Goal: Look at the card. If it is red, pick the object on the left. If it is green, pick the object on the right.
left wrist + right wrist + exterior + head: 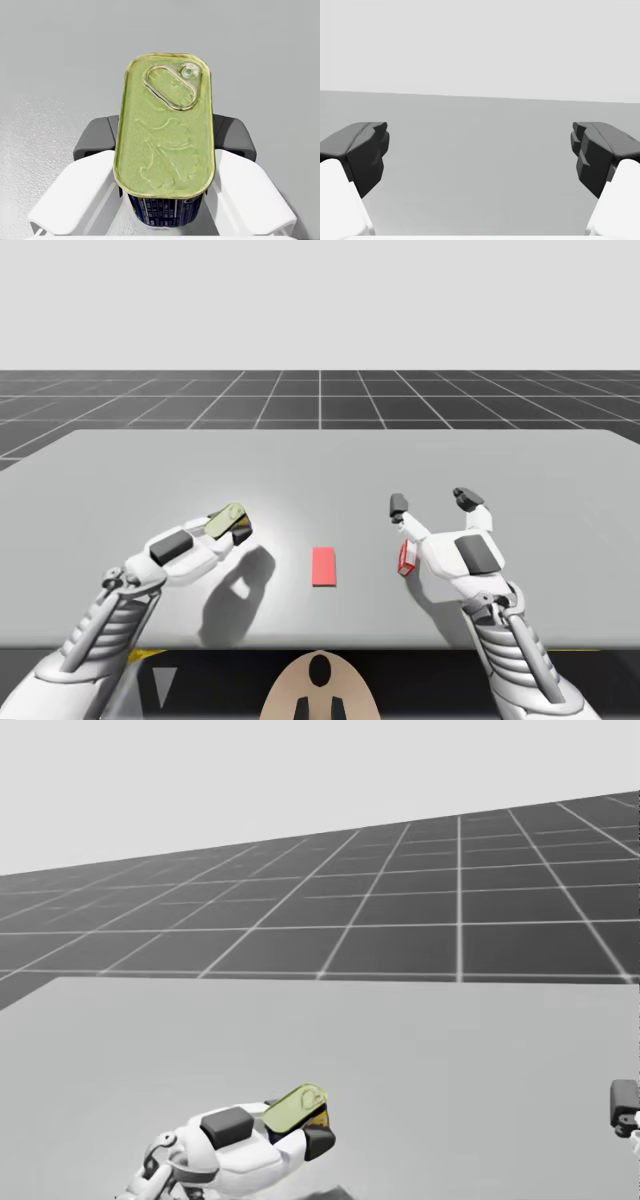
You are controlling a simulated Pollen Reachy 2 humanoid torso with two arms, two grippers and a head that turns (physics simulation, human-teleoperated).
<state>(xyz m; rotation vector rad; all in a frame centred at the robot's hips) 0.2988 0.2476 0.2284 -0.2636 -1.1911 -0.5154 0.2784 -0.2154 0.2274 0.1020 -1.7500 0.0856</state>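
Grey table with a dark grid floor behind it, and loads of bare surface toward the far edge and out to both sides. So the olive-lidded rectangular can is clamped in my left end effector, dark fingers pressing on its two long sides, pull-tab end pointing away from the wrist. High view puts it over the left part of the table, well back from every edge, with a shadow thrown on the surface toward the near edge. Lid covers most of the body; just a strip of dark blue printed side peeks out by the palm. Lid's on with the tab in place, so can't tell what's inside. Next out, the red card lies flat in the middle, closer to the near edge, apart from both arms. Just right of it is a small red box, mostly tucked under my right hand, so its shape is hard to make out. My right end effector has its fingers spread wide apart, bare table ahead of them.
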